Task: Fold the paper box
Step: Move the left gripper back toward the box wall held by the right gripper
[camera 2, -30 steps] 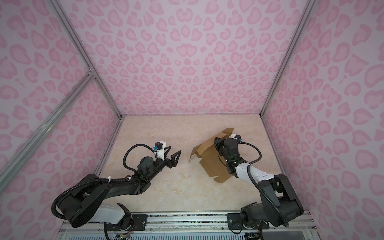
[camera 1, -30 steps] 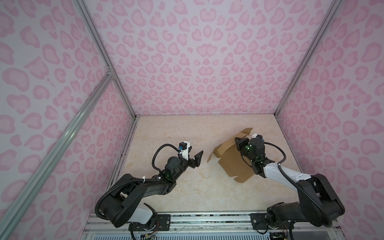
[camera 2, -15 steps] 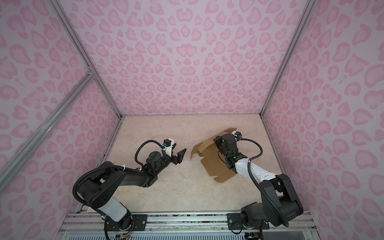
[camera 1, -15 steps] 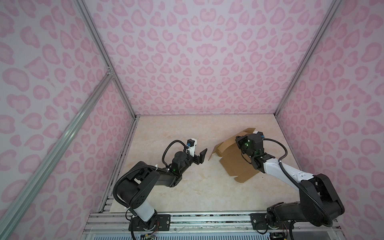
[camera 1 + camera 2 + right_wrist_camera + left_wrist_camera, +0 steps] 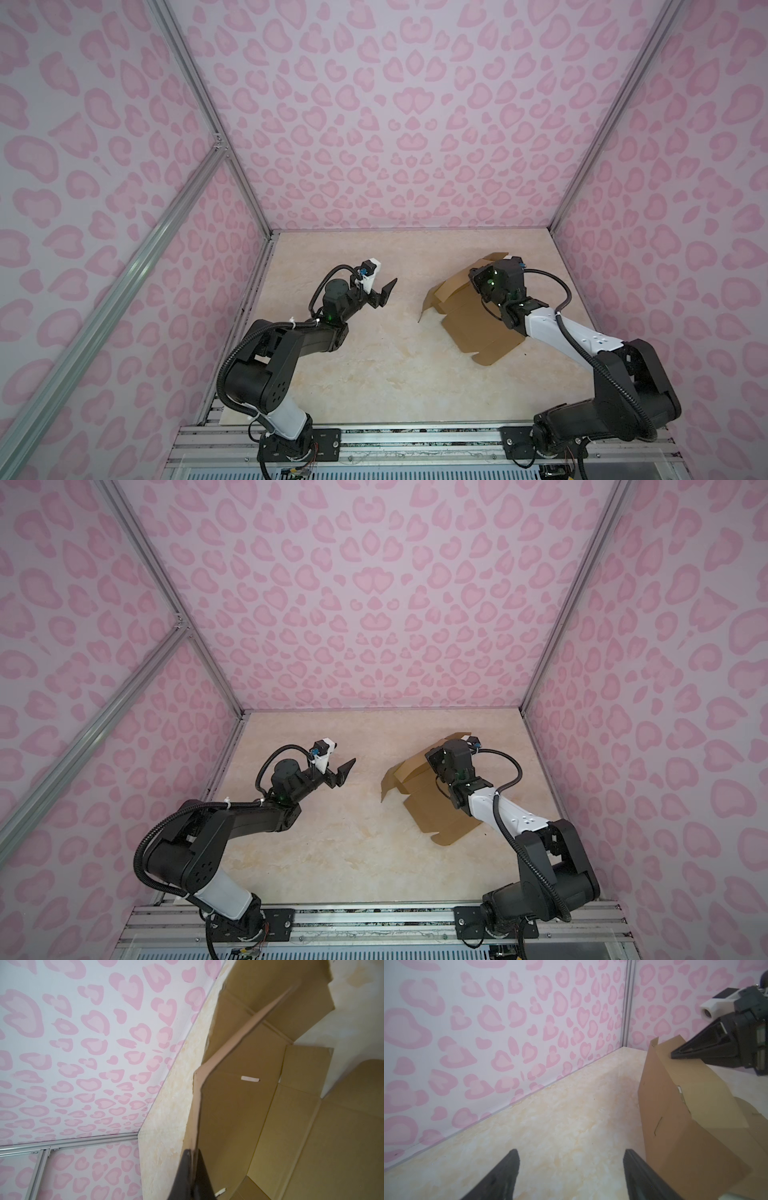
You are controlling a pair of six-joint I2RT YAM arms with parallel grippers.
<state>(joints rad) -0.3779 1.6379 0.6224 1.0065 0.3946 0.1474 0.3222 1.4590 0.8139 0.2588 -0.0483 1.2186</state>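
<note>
Item, lower edge of both top views: mounting rail (image 5: 415, 436) with the two arm bases, unchanged. Item, left of centre: left gripper (image 5: 387, 293) (image 5: 347, 772), jaws spread wide and empty over the bare tabletop (image 5: 374, 374); in the last second it has shifted a little toward the upper part of the frame while staying just as open, and remains apart from the cardboard. Item, right of centre: paper box (image 5: 473, 328) (image 5: 440, 816), a brown die-cut sheet lying mostly flat on the tabletop, position barely altered. Item, upper left part of that sheet: raised panel (image 5: 658, 1088), standing up off the surface as before. Item, at the panel's top edge: right gripper (image 5: 192, 1159) (image 5: 675, 1055), still pinched closed on the cardboard edge. Item, farthest: patterned back wall (image 5: 395, 124). Assessment: one wall appears held up but not locked; the fold looks early, with the free gripper probably positioning to assist
</note>
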